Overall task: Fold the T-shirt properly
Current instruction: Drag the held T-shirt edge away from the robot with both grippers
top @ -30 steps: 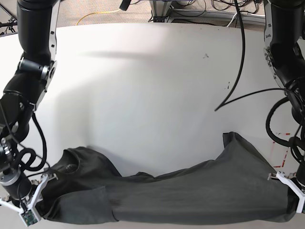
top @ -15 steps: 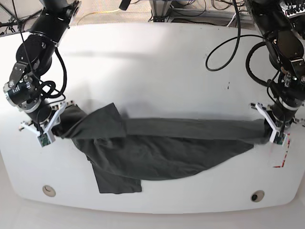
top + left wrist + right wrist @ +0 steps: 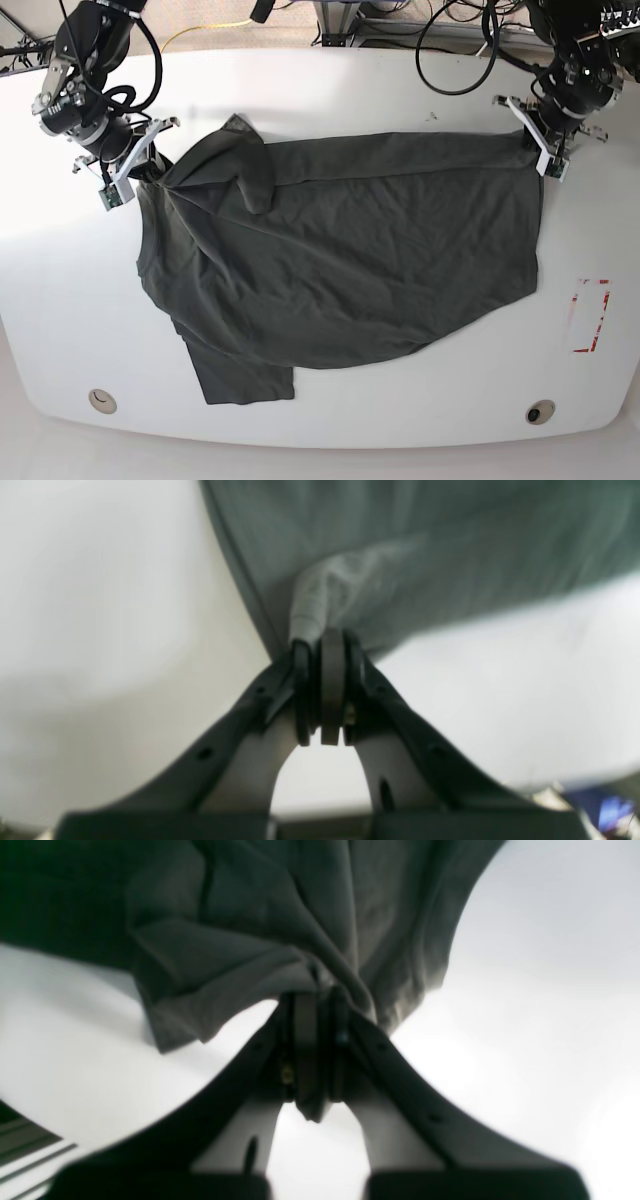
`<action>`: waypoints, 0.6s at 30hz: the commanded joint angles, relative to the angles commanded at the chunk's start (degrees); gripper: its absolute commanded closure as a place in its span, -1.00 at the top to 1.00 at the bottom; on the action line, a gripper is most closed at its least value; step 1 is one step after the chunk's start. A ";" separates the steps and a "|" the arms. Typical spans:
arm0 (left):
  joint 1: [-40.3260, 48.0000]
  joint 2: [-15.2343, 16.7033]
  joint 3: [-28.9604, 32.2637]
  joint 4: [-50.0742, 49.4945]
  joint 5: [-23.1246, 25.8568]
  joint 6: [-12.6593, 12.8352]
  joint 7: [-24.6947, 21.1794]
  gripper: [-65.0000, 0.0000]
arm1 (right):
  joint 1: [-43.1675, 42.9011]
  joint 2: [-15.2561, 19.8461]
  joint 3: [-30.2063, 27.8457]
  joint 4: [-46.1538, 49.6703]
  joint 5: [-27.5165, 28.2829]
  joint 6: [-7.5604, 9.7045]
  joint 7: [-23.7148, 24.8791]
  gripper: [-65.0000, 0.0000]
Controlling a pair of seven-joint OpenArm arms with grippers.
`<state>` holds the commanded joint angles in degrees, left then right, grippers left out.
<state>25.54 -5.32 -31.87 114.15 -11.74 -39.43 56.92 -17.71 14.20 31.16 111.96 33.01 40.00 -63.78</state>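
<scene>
The T-shirt (image 3: 340,250) is a dark charcoal-grey sheet spread wide over the white table (image 3: 330,90), wrinkled, with one sleeve (image 3: 245,380) trailing toward the front edge. My left gripper (image 3: 535,145) is shut on the shirt's far right corner; in the left wrist view the left gripper (image 3: 325,640) pinches the fabric (image 3: 400,555). My right gripper (image 3: 140,165) is shut on the far left corner; in the right wrist view the right gripper (image 3: 320,995) clamps bunched cloth (image 3: 250,930).
A red-marked rectangle (image 3: 590,315) lies on the table at the right. Two round holes (image 3: 100,400) (image 3: 540,412) sit near the front edge. Cables (image 3: 440,40) run behind the table's far edge.
Both grippers have carried the shirt's corners from the table's front toward its back. The shirt went from a stretched band to a wide spread sheet.
</scene>
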 joint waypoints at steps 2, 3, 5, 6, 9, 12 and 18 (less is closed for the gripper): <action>2.11 0.00 -1.58 -0.18 0.00 -0.57 -0.88 -1.00 | -2.20 -0.18 0.88 -0.09 0.18 0.00 0.09 -1.00; 2.73 0.00 -2.11 -0.18 0.00 -0.57 -1.76 -1.00 | -2.73 -0.70 1.41 -0.09 0.18 0.00 0.09 -1.00; 4.04 0.00 -3.25 -0.18 0.00 -0.57 -4.57 -1.00 | -3.69 -2.55 2.90 0.00 0.18 0.00 0.09 -1.00; 4.48 0.00 -3.96 -0.09 0.00 -0.57 -5.80 -1.00 | -3.78 -3.08 3.96 0.09 0.18 0.00 0.09 -1.00; 3.34 -0.26 -5.10 0.09 -0.18 -0.57 -7.65 -1.00 | -3.43 -3.34 5.19 0.18 0.18 0.00 0.09 -1.00; -0.79 -0.26 -5.63 0.62 -0.18 -0.57 -7.82 -1.00 | -1.49 -3.25 5.27 0.26 0.18 0.00 -0.09 -1.00; -10.81 -2.46 -4.75 0.35 0.18 -0.57 -7.82 -1.00 | 4.40 -1.49 5.10 0.00 -0.09 0.00 -0.18 -1.00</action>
<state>14.73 -7.78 -36.62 114.51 -11.56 -40.00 49.10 -13.32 12.70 36.26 111.96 32.92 40.00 -63.96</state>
